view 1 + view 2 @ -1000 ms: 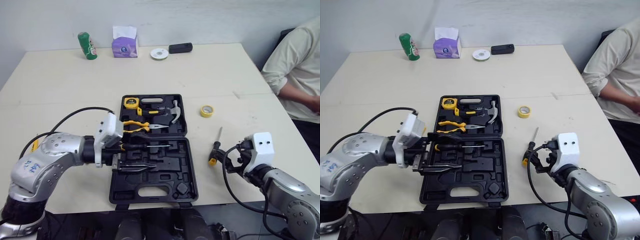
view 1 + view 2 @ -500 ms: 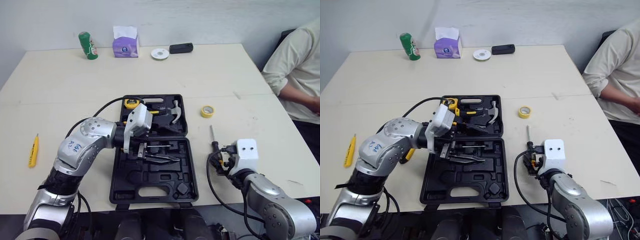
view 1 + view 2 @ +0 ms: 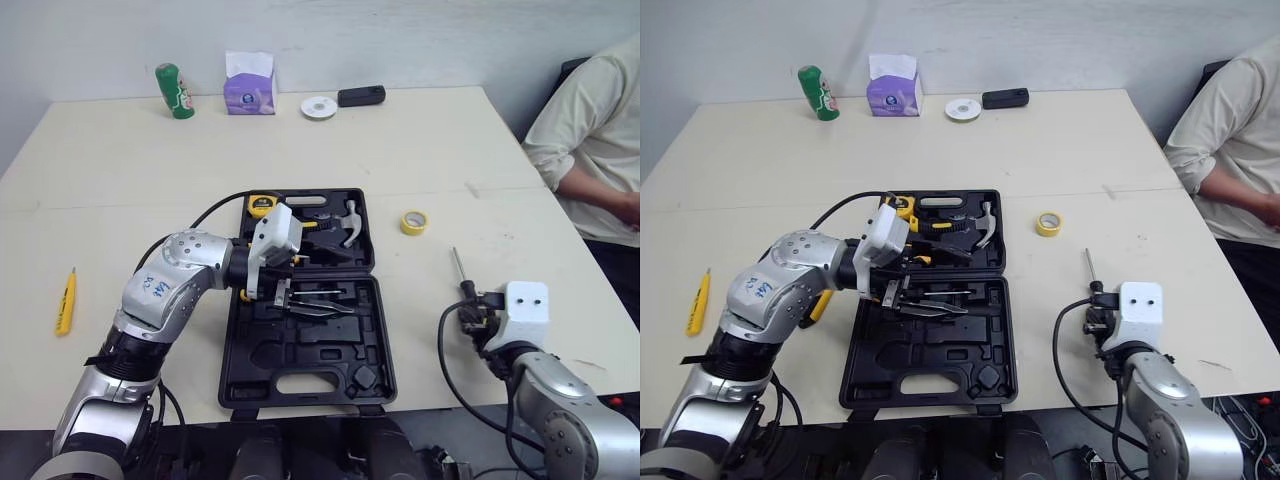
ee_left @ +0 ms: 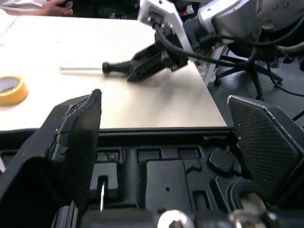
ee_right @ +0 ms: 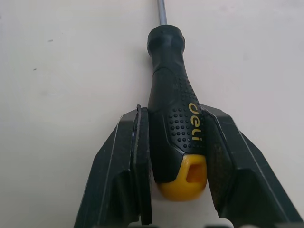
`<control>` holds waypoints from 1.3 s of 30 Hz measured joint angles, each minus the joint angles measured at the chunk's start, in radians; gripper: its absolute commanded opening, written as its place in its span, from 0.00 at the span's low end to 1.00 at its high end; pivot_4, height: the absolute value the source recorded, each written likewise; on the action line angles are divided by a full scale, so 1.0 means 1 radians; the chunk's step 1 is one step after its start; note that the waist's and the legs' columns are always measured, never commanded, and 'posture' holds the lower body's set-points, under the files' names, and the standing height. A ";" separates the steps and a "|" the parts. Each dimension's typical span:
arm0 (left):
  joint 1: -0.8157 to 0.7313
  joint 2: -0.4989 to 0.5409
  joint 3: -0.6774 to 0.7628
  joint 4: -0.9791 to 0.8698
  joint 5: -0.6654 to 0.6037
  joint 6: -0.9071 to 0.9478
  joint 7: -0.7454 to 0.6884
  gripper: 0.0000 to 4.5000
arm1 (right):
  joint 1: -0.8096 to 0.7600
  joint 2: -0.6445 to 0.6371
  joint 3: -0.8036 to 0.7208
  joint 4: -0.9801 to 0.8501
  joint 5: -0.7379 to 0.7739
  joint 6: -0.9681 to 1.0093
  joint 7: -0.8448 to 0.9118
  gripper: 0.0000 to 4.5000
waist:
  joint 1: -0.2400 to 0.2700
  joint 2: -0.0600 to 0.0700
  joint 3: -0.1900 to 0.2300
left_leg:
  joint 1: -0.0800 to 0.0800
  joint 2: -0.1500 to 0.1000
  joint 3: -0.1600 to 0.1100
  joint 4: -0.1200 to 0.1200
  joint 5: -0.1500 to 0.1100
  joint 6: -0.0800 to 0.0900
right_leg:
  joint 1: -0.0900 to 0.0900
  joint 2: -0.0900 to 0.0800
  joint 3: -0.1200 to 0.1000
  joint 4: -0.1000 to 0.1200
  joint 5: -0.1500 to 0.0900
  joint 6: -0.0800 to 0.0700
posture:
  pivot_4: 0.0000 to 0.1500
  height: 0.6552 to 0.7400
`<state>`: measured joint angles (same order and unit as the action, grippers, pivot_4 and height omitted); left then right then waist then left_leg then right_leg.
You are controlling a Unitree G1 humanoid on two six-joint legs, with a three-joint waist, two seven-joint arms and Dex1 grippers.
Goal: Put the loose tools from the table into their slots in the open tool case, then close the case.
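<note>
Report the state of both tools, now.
Left tool: open, empty, over the tool case.
Right tool: closed on the screwdriver handle.

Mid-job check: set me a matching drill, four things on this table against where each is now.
1 black-handled screwdriver with yellow end
2 yellow roll of tape
3 slim yellow tool
4 green can

A at the table's far edge
B held in the right pincer
C just right of the open black tool case
D by the table's left edge

Pairs: 1-B, 2-C, 3-D, 4-A
</note>
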<state>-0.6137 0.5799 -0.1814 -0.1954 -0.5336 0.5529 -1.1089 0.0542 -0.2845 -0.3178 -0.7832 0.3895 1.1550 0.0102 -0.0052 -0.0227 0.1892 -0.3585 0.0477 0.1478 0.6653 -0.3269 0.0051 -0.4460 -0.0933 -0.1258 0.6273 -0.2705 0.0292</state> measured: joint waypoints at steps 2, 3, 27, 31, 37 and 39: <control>0.010 0.016 0.008 0.002 0.006 0.000 0.002 1.00 | -0.006 -0.063 0.001 0.000 0.016 -0.013 0.059 0.24 | -0.003 0.000 0.000 | 0.000 0.000 0.000 0.000 0.000 0.000 | 0.000 0.000 0.000 0.000 0.000 0.000 | 1.00 0.83; 0.019 0.027 0.014 0.002 0.008 0.001 0.005 1.00 | -0.015 -0.095 -0.001 0.000 0.027 -0.021 0.097 0.24 | -0.002 0.000 0.000 | 0.000 0.000 0.000 0.000 0.000 0.000 | 0.000 0.000 0.000 0.000 0.000 0.000 | 1.00 0.83; 0.675 0.411 0.471 -0.211 0.068 0.053 0.103 1.00 | -0.642 -0.441 0.668 0.431 0.066 -0.335 0.944 0.24 | 0.002 -0.005 0.003 | -0.002 0.001 -0.001 -0.001 -0.004 0.001 | -0.001 -0.004 -0.005 -0.004 0.000 -0.001 | 1.00 0.83; 0.674 0.414 0.472 -0.212 0.071 0.046 0.103 1.00 | -0.687 -0.429 0.745 0.497 -0.019 -0.398 0.978 0.24 | 0.001 -0.005 0.004 | -0.002 0.001 -0.001 -0.001 -0.004 0.001 | -0.002 -0.004 -0.006 -0.004 0.000 -0.001 | 1.00 0.83; 0.623 0.411 0.444 -0.211 0.068 0.046 0.107 1.00 | -0.716 -0.429 0.788 0.539 -0.112 -0.491 1.035 0.24 | 0.002 -0.005 0.004 | -0.002 0.001 0.000 -0.001 -0.004 0.001 | -0.002 -0.004 -0.006 -0.004 0.000 -0.001 | 1.00 0.83; 0.617 0.408 0.434 -0.210 0.068 0.046 0.108 1.00 | -0.715 -0.429 0.788 0.539 -0.124 -0.500 1.049 0.24 | -0.001 -0.005 0.004 | -0.002 0.001 0.000 0.000 -0.004 0.001 | -0.002 -0.004 -0.006 -0.003 0.000 -0.001 | 1.00 0.83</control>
<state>0.0029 0.9880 0.2524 -0.4058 -0.4652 0.5990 -1.0009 -0.6606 -0.7140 0.4699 -0.2440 0.2660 0.6548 1.0595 -0.0058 -0.0275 0.1927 -0.3605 0.0488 0.1476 0.6649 -0.3313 0.0061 -0.4479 -0.0974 -0.1317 0.6240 -0.2704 0.0282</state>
